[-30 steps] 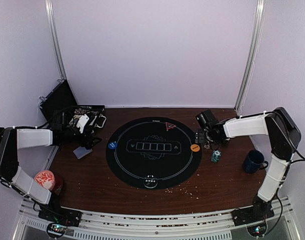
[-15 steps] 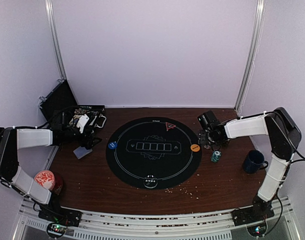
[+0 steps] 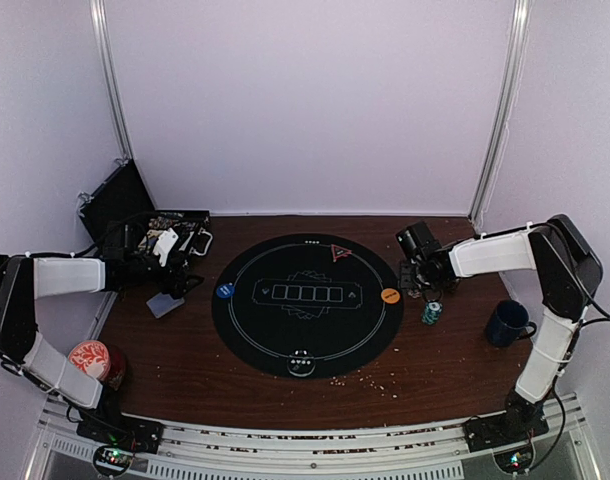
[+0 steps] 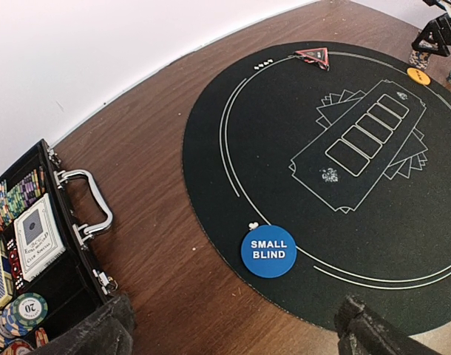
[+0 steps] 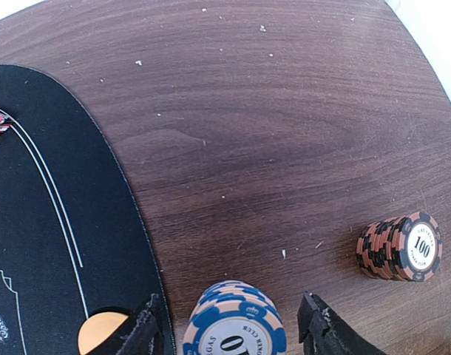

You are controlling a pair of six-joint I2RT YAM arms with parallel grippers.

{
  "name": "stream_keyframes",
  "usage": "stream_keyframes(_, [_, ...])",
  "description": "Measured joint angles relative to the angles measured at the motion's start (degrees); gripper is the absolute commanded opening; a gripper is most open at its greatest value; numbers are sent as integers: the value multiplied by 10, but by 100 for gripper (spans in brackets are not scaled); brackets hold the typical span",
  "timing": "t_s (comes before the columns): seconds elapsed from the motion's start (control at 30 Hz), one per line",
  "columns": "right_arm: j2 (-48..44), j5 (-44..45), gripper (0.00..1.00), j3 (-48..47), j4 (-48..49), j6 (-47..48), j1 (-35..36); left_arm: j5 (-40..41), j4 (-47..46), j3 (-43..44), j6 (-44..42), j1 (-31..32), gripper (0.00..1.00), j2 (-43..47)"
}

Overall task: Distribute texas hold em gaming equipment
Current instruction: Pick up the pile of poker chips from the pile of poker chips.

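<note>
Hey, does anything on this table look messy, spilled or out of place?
Only one small thing: pale crumbs lie scattered on the wood just off the mat's near edge, and more specks dot the wood in the right wrist view. Nothing looks broken.

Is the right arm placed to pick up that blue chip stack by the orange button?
Probably yes: the right arm has its open jaws either side of the blue chip stack, with nothing in between.
</note>
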State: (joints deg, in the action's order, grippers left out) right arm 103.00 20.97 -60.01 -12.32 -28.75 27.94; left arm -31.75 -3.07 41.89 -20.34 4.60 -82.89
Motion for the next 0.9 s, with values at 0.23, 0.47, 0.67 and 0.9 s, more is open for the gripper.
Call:
stream_keyframes(0.23, [0,0,54,5,1,0,-1,0,-1,0,1,0,98,-1])
stream_keyframes(0.47, [0,-2,44,6,2,-1,-1,0,-1,0,2,0,98,-1])
stream_keyframes(0.67, [0,-2,42,7,2,-2,-1,0,-1,0,3,0,98,-1])
stream_keyframes(0.9, [0,-1,30,7,2,-2,-1,0,-2,0,3,0,98,-1])
